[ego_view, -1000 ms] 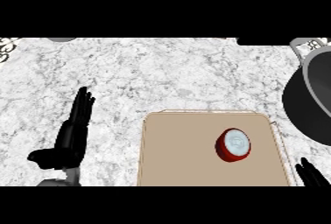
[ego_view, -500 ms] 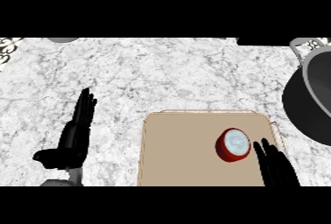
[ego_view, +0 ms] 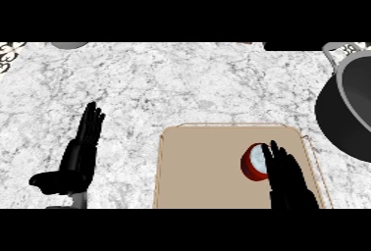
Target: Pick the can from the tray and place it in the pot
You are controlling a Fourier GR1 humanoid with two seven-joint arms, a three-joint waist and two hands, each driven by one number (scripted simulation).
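A red can (ego_view: 251,162) with a silver top stands on the right half of the tan tray (ego_view: 203,166). My right hand (ego_view: 286,179) reaches in from the lower edge with straight fingers, its fingertips over the can's right side and hiding part of it. The dark pot (ego_view: 348,112) sits at the right edge of the counter, partly cut off, its metal handle (ego_view: 334,49) pointing to the far side. My left hand (ego_view: 78,149) rests open on the counter left of the tray, fingers up.
The marble counter stretches wide beyond the tray and to its left. A grey round object (ego_view: 69,45) shows at the far edge, and a patterned item (ego_view: 10,54) at the far left corner.
My right hand has come in from the lower right corner and moved left and forward over the tray until its fingers overlap the can. The left hand has barely moved.
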